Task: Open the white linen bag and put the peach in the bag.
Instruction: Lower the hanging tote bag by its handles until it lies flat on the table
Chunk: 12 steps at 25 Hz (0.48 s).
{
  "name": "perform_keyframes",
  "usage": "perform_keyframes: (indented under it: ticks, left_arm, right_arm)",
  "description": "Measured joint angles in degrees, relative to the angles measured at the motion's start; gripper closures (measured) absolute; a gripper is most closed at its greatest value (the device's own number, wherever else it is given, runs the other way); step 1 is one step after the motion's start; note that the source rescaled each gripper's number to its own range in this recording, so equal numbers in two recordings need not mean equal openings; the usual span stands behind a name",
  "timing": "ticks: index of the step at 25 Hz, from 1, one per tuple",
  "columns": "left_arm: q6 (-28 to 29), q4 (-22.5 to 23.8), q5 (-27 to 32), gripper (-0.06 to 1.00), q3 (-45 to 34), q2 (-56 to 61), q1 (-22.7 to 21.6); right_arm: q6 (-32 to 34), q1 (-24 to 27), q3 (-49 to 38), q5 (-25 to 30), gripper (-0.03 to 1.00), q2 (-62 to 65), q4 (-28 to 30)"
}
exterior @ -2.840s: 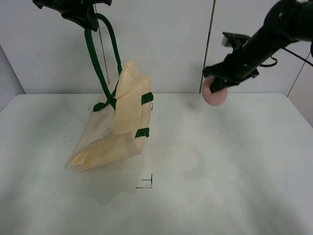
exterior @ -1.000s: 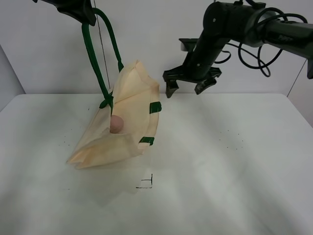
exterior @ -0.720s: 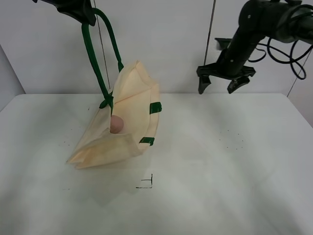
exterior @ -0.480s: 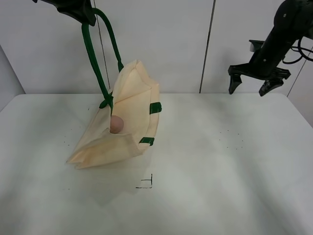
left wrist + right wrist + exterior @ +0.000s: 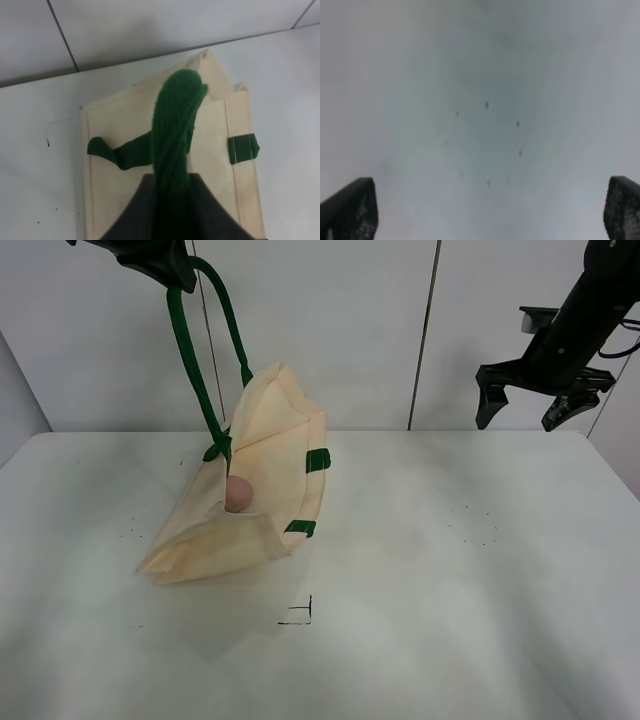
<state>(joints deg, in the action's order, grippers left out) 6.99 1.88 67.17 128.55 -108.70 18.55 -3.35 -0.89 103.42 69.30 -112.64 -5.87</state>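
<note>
The white linen bag [image 5: 270, 475] hangs tilted at the left of the table, its bottom resting on the surface and its mouth gaping open. The peach [image 5: 238, 493] sits inside the open mouth. My left gripper [image 5: 165, 262] is high at the top left, shut on the bag's dark green handle [image 5: 195, 350]; the left wrist view shows the handle [image 5: 175, 130] pinched between the fingers above the bag [image 5: 215, 130]. My right gripper [image 5: 524, 408] is open and empty, high at the far right; its fingertips [image 5: 350, 210] frame bare table.
The white table [image 5: 450, 580] carries small black corner marks [image 5: 300, 615] in front of the bag and faint specks [image 5: 470, 525] on the right. A wall with a vertical seam [image 5: 422, 335] stands behind.
The peach went from my right gripper into the bag. My right arm then drew back from beside the bag to the far right, open and empty. My left gripper stayed holding the handle.
</note>
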Motion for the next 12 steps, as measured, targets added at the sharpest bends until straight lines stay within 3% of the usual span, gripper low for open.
perform_keyframes:
  ticks: [12]
  left_arm:
    - [0.00,0.00,0.00,0.94,0.00,0.00,0.00]
  right_arm:
    - [-0.07,-0.08,-38.76,0.01,-0.03,34.33,0.18]
